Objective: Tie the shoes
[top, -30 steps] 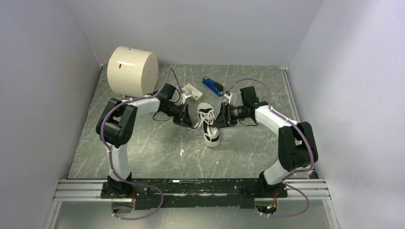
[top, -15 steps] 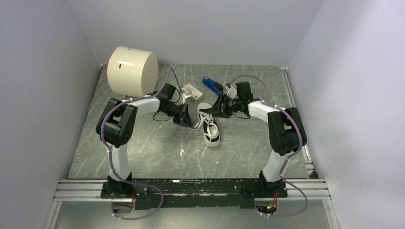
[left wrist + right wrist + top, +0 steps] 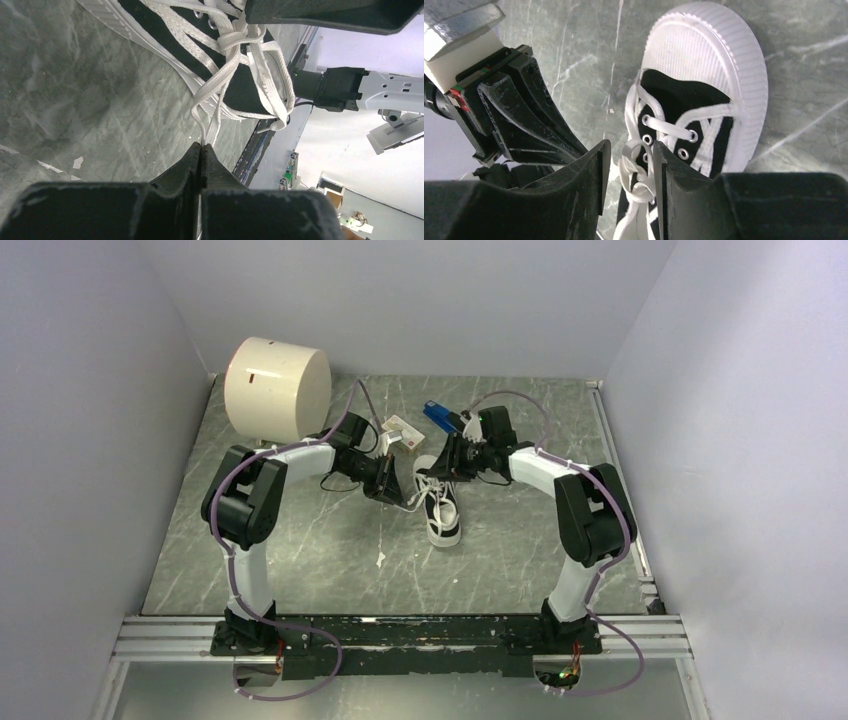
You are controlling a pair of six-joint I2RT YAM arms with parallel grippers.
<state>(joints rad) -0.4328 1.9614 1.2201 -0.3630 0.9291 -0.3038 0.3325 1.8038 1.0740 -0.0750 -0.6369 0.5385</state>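
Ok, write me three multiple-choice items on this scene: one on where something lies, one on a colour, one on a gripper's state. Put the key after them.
1. In the top view, where is the blue stapler relative to the sneaker?
A. Beyond it, farther from the robot.
B. In front of it, nearer the robot.
C. On top of it.

2. What colour is the sneaker's toe cap?
A. Red.
B. White.
C. Black.

3. What state is the left gripper in?
A. Wide open.
B. Shut on the stapler.
C. Shut on a lace.

Key:
1 A: the top view shows the stapler past the sneaker.
2 B: the right wrist view shows a white ribbed cap.
3 C: the left wrist view shows its jaws pressed together on a white lace.
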